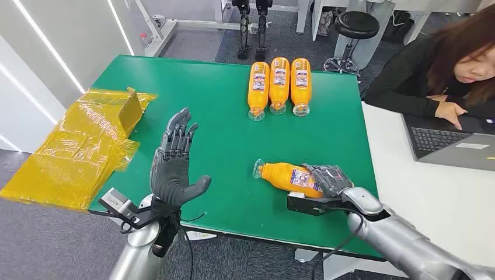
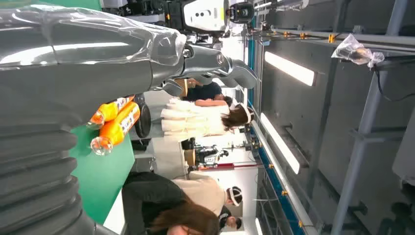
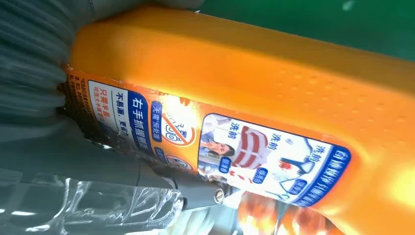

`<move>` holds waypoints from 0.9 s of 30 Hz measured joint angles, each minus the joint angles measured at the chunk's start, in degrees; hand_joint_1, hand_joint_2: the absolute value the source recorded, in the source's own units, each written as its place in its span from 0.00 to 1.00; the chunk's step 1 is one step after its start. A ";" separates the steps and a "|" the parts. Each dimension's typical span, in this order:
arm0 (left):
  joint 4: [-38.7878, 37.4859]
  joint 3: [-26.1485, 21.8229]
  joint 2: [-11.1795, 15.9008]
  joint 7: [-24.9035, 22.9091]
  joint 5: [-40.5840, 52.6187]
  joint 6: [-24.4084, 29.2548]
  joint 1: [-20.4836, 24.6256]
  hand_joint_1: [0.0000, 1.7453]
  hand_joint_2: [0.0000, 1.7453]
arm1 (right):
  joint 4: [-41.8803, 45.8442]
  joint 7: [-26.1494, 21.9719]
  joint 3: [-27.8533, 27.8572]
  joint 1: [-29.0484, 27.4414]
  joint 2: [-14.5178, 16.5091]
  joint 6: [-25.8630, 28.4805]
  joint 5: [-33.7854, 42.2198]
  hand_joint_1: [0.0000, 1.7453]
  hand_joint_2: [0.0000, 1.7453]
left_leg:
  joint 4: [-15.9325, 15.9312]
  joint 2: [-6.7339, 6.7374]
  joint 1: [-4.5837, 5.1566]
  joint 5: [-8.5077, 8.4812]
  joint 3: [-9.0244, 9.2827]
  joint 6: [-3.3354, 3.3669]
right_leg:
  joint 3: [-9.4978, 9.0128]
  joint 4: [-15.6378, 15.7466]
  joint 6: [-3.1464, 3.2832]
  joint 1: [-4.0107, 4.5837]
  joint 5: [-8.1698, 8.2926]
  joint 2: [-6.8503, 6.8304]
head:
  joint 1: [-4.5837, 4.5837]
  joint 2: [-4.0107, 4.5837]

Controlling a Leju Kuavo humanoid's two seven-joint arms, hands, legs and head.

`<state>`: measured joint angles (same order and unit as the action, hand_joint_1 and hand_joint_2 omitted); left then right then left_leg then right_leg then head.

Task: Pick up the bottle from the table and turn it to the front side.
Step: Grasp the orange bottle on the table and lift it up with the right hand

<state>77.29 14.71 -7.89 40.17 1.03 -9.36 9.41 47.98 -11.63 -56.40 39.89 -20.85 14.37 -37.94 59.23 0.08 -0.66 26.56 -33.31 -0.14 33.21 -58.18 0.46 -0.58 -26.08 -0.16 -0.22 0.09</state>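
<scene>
An orange bottle point(image 1: 287, 175) with a printed label is held on its side just above the green table point(image 1: 222, 134), its clear cap pointing left. My right hand point(image 1: 328, 179) grips its base end, fingers wrapped over the body. In the right wrist view the bottle point(image 3: 274, 83) is very close, label facing the camera, with the thumb point(image 3: 122, 171) against it. My left hand point(image 1: 175, 163) is raised over the table's left part, fingers spread and upright, holding nothing. The left wrist view shows that hand point(image 2: 205, 61) open in the air.
Three more orange bottles point(image 1: 279, 84) lie side by side at the table's far edge, caps toward me. Yellow plastic bags point(image 1: 76, 146) with a small box hang off the left edge. A person point(image 1: 443, 70) sits at a laptop point(image 1: 449, 143) on the white desk to the right.
</scene>
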 joint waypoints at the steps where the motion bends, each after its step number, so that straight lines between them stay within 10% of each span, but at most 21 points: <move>1: 0.00 -0.01 -0.01 0.00 0.10 0.22 -0.22 0.00 1.00 | 1.61 0.12 1.09 -1.33 -0.09 0.98 -1.21 1.00 1.00 | 0.00 -0.02 0.00 0.00 -0.03 0.00 | 0.01 0.00 0.00 0.00 0.00 -0.02 | -0.02 0.00; 13: 0.00 -0.02 -0.25 0.00 1.64 1.27 -3.13 0.00 1.00 | 22.93 -1.94 16.17 -21.96 4.43 10.40 -15.05 1.00 1.00 | -0.08 -0.10 -0.01 0.03 -0.50 -0.04 | 0.54 -0.09 0.09 0.03 -0.18 -0.15 | -0.04 0.00; 27: -2.17 0.07 -0.99 0.00 1.74 -0.59 -1.70 0.00 1.00 | 34.86 -1.57 20.85 -35.90 5.98 17.20 -21.08 1.00 1.00 | -0.07 -0.04 0.01 0.08 -0.61 -0.07 | 0.70 -0.07 0.08 0.00 -0.19 -0.09 | -0.04 0.00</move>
<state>75.12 14.78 -8.89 40.17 2.76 -9.95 7.71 82.84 -13.20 -35.55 4.00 -14.87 31.57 -59.01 59.15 0.04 -0.65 26.64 -33.91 -0.21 33.91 -58.25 0.54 -0.58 -26.27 -0.25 -0.26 0.09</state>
